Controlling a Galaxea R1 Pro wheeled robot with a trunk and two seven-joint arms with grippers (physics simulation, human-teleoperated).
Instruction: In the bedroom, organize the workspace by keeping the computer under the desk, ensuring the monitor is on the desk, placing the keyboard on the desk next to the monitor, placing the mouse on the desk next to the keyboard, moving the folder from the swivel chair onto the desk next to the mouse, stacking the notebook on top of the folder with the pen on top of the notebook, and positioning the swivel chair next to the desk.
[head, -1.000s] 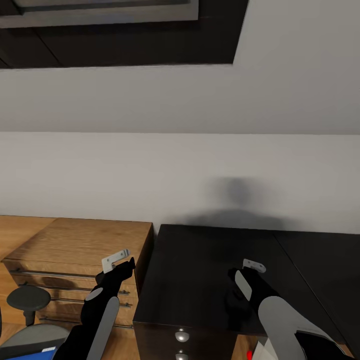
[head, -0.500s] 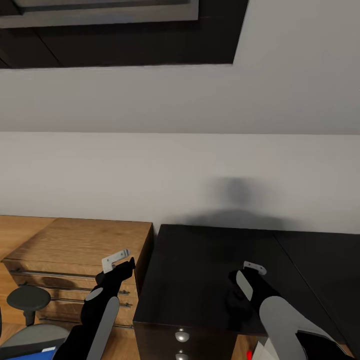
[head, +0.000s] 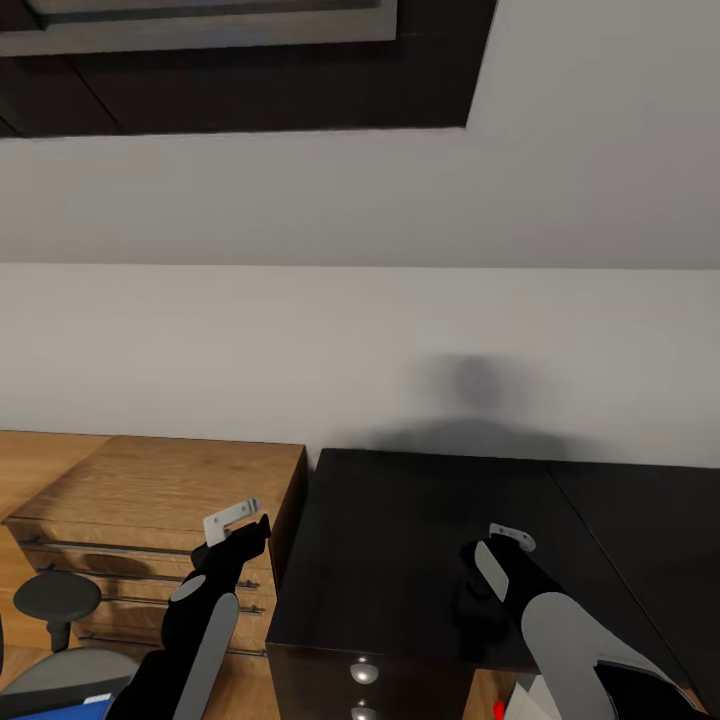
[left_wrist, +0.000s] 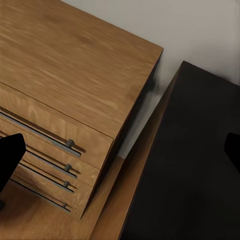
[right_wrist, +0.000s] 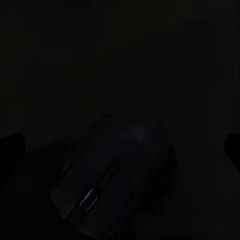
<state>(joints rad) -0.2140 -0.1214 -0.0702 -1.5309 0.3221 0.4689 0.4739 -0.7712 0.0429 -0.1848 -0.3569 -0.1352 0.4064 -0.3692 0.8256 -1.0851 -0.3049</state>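
R gripper (right_wrist: 125, 145): fingers spread wide apart, hovering just above mouse (right_wrist: 115, 175), not touching. Mouse lies on black desk (head: 400, 520). L gripper (left_wrist: 120, 150): fingers apart, empty, over gap btwn desk and wooden chest of drawers (head: 150, 500). Swivel chair (head: 60, 660) at lower left, blue folder (head: 70, 708) on seat.

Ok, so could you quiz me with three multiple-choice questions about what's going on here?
1. Where is the mouse?
A. on the black desk
B. on the wooden chest
C. on the chair

2. What colour is the chest of drawers?
A. white
B. wood brown
C. blue

3. How is the right end effector?
A. shut on the mouse
B. open above the mouse
C. holding a pen

Answers:
1 A: the mouse lies on the desk.
2 B: the chest of drawers shows wood grain.
3 B: the fingers of the right end effector stand wide apart, clear of the mouse.
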